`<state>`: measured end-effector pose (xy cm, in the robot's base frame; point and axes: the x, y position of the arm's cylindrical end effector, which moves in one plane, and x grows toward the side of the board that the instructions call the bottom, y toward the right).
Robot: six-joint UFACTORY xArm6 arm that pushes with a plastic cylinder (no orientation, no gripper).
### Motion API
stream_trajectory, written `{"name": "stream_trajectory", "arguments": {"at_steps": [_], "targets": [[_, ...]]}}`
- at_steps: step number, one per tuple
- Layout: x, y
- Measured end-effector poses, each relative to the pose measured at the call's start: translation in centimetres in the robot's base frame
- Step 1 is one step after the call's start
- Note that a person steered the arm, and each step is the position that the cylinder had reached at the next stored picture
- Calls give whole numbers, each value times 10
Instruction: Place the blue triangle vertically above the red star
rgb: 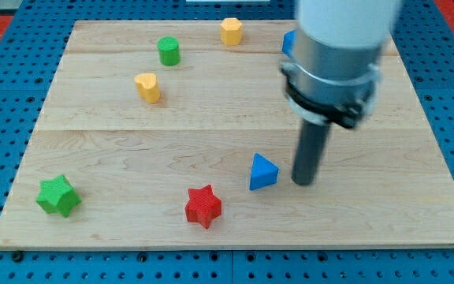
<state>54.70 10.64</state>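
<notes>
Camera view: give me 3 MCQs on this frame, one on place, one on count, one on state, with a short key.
1. Where is my tip relative to the blue triangle?
A. at the view's right of it
B. at the view's left of it
C. resting on top of it

2. How many yellow blocks are on the board?
A. one
B. two
C. three

3. Is the blue triangle straight above the red star yet?
A. yes, directly above
B. no, it sits above and to the view's right
C. no, it sits below the star

Key: 1 A, the rod's end stands just right of the triangle with a narrow gap. 2 B, a yellow heart and a yellow block near the top edge. 3 B, the triangle is offset rightward.
</notes>
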Motion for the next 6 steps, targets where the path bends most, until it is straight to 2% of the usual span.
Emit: {"name": "stream_trajectory", "arguments": {"at_steps": [1,2,3,4,5,6], "targets": [[0,-52],[-39,-110],[-61,-130],[-52,-86],[-55,-77],[-78,-72]]}}
